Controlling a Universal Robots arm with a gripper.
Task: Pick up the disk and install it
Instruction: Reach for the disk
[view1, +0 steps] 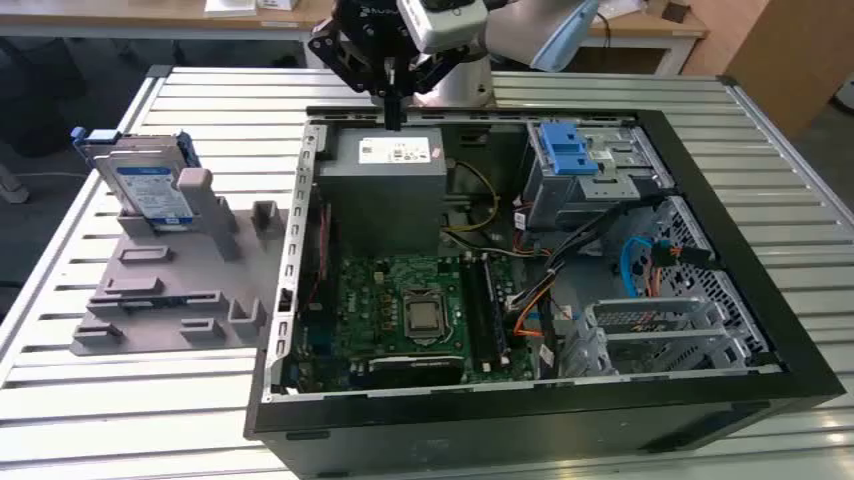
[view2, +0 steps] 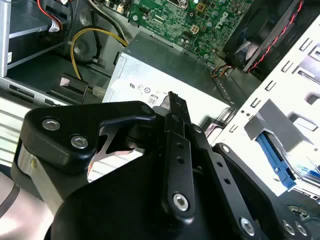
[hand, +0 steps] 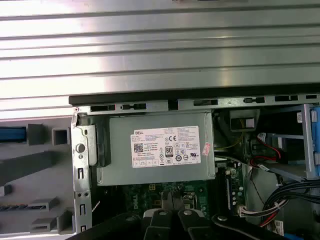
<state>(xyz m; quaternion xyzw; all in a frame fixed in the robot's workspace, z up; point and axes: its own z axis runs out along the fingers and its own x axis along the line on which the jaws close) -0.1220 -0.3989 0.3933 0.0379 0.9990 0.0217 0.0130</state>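
While disk (view1: 147, 185) sits in grey stand (view1: 160, 300) | fingers (view1: 392, 108) pressed together, empty | over PSU (view1: 387, 185) in PC case (view1: 534, 425)

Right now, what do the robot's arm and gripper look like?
The gripper is matte black: jointed linkage bars with silver screw heads, tapering toward the tips. The arm behind it is silvery grey tubing with a pale blue joint cap.
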